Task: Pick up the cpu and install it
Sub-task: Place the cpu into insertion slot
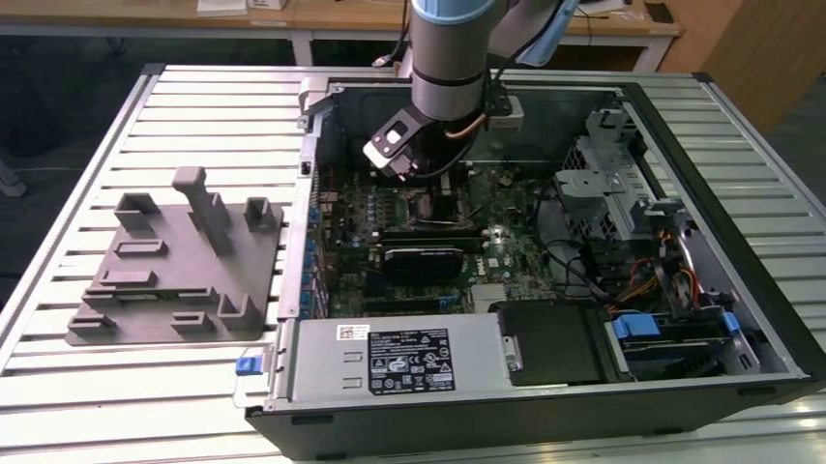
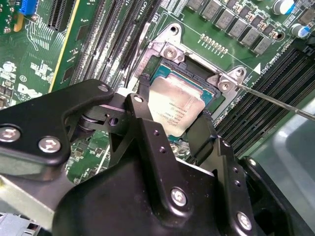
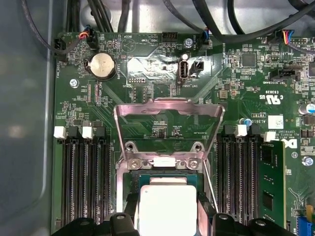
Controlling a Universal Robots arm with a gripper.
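The cpu (image 2: 178, 104), a flat square chip with a silvery top, lies level in the motherboard socket (image 2: 209, 96). In the first wrist view the cpu (image 3: 167, 209) sits just below the raised metal load plate (image 3: 167, 115). My gripper (image 2: 172, 117) straddles the chip, and its black fingers (image 2: 143, 101) press against two opposite edges, shut on it. In the exterior view my gripper (image 1: 430, 184) reaches down into the open computer case (image 1: 722, 319) over the middle of the board.
Memory slots (image 3: 86, 182) flank the socket on both sides. A thin socket lever (image 2: 275, 101) sticks out beside it. A grey tray with upright posts (image 1: 168, 280) lies on the slatted table at the exterior view's left. Cables and drive cages (image 1: 620, 193) crowd the case's right side.
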